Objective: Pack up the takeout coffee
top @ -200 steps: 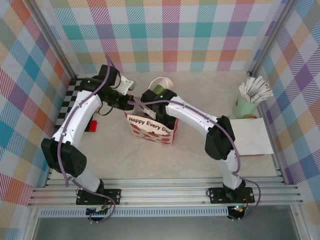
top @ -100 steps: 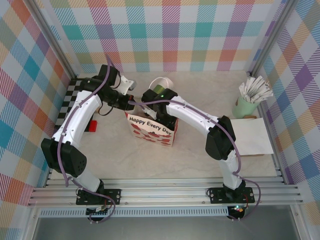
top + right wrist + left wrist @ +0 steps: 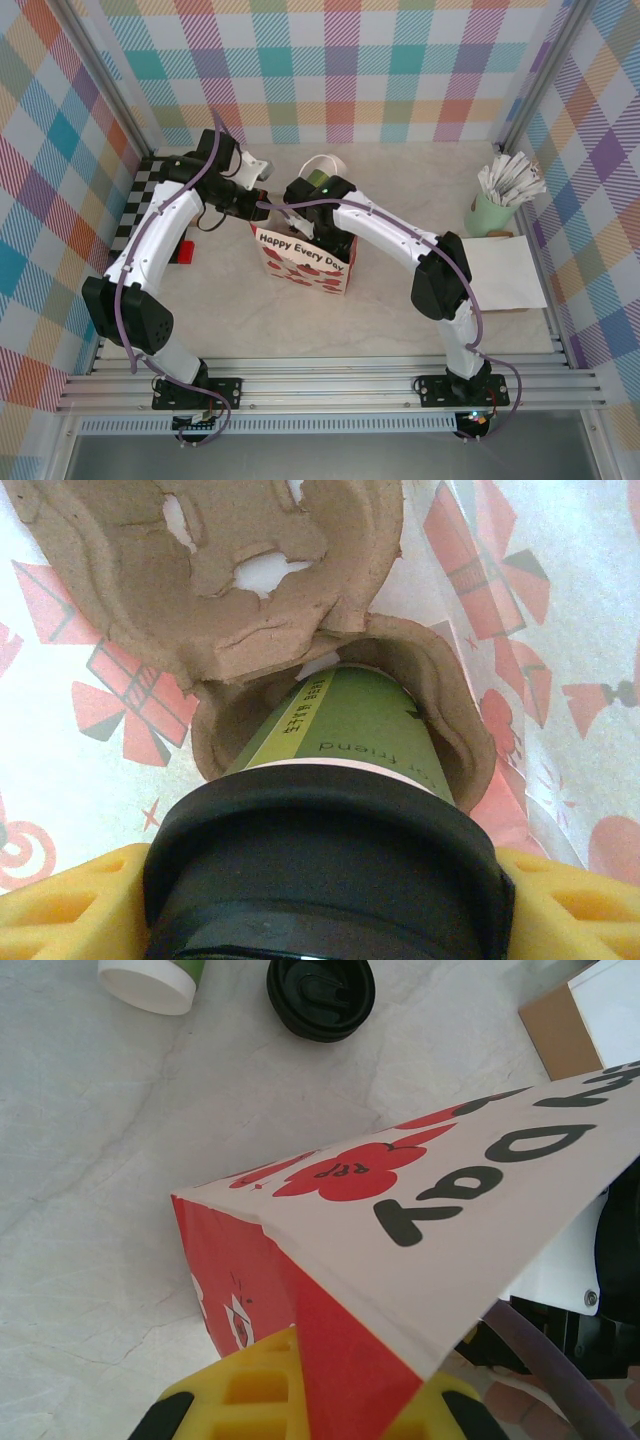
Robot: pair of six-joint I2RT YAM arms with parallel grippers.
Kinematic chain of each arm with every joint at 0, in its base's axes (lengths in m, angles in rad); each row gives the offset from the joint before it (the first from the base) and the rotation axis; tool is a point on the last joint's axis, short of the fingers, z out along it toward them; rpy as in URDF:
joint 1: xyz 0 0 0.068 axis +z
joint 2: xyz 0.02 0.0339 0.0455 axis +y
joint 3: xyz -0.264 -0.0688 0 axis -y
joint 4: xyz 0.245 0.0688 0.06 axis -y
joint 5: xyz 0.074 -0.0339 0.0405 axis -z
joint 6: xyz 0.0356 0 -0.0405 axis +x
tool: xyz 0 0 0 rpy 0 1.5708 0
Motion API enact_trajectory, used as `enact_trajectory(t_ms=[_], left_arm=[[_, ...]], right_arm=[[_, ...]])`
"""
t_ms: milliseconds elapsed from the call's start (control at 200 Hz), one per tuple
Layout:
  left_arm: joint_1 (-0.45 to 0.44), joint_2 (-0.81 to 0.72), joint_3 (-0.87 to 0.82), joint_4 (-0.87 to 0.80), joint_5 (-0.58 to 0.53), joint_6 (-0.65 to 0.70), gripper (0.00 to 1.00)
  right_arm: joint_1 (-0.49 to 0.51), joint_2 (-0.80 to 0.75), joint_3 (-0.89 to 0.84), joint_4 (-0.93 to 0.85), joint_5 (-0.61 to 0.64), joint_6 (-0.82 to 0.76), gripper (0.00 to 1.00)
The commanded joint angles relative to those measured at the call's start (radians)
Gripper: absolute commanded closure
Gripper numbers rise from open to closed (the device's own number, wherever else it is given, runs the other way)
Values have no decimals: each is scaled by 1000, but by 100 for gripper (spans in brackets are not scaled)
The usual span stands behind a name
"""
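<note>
Green, black-lidded, the coffee is inside the bag, pinched at its lid by the right pincer. Its base points into a socket of the pulp carrier; whether it is fully seated cannot be told. The left pincer is pressed together on the bag's rim, apparently steadying it. The step in hand looks like seating the cup. Next calls for a straight downward press, then spreading the fingers and rising clear of the bag walls.

Change over one second: right wrist and elbow displaced slightly rightward, carrying the right hand, which grips the coffee, over the bag.
</note>
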State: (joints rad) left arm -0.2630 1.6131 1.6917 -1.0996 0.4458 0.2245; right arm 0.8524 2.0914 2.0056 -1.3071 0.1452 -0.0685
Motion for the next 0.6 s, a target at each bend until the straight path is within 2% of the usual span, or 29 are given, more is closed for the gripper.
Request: enact_trajectory(t_ms=[0,240,430,595], left_arm=[[8,-22,22,10,31,-3,100],[8,-15,15,18,41,-5,100],[8,-8,4,23,42,-10,100],[9,-7,-17,29,42,-15,100]], right_arm=[[-3,-13,26,-44,-20,-17,47],[-10,2,-21,50,-11,-71,47],[-33,0,-126,165,-18,-73,47],[-43,24,-154,189,-32,-80,47]])
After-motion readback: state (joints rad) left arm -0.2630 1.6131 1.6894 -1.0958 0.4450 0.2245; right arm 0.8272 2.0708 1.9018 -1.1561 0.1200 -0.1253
